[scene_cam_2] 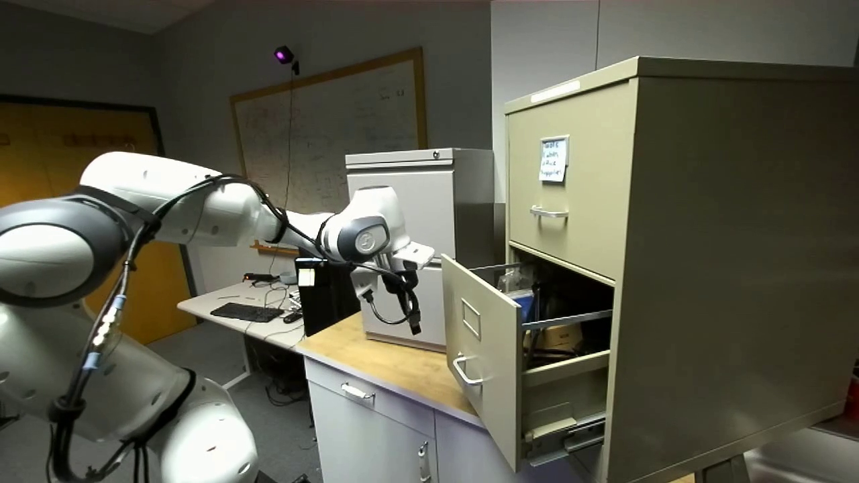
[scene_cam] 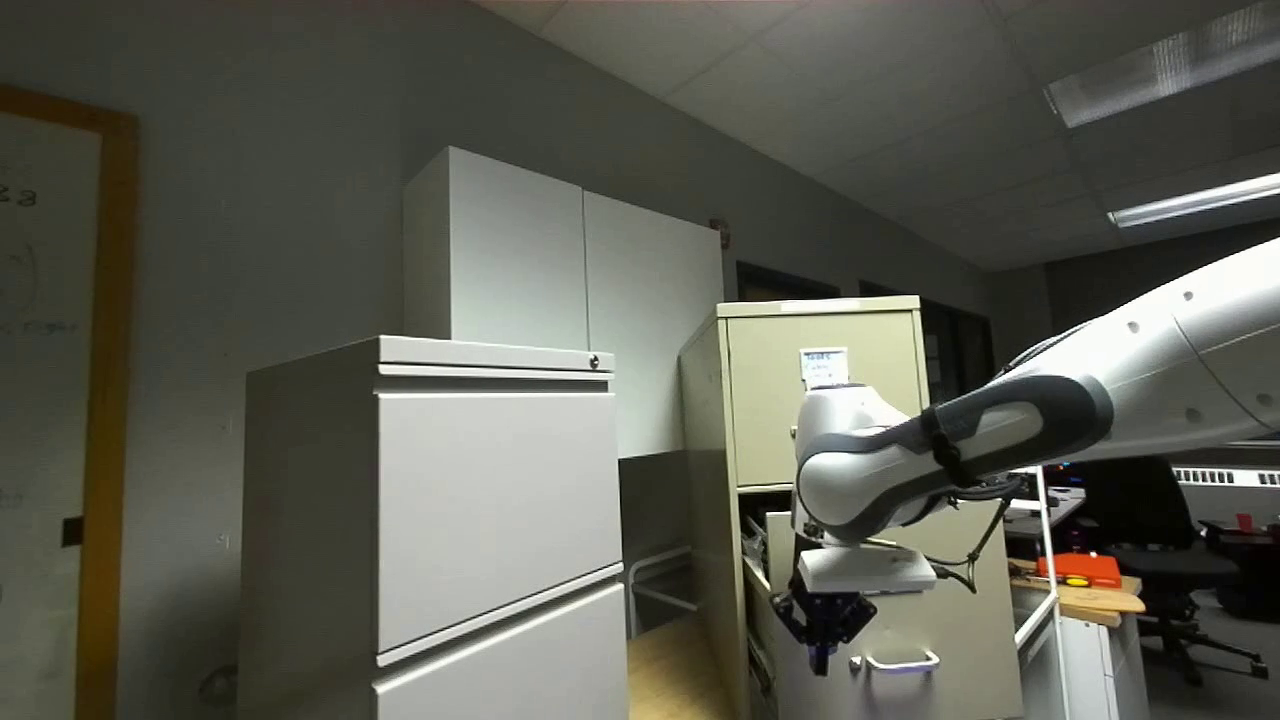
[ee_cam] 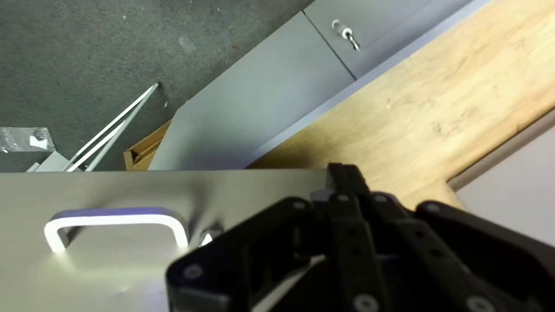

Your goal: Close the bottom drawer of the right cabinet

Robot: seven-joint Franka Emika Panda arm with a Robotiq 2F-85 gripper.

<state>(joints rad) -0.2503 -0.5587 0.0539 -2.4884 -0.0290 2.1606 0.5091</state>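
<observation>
The bottom drawer (scene_cam_2: 493,352) juts well out from the beige filing cabinet (scene_cam_2: 725,255), below its top drawer (scene_cam_2: 584,184); the gripper (scene_cam: 820,658), its fingers (ee_cam: 352,177) pressed together on nothing, hangs before that drawer, off toward the cabinet's left side as one faces it. Pushing that far off-centre could twist the drawer and jam it, or let the fingertips skid past its edge.

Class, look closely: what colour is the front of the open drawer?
Yellowish beige; the open drawer's front shows best in an exterior view.
</observation>
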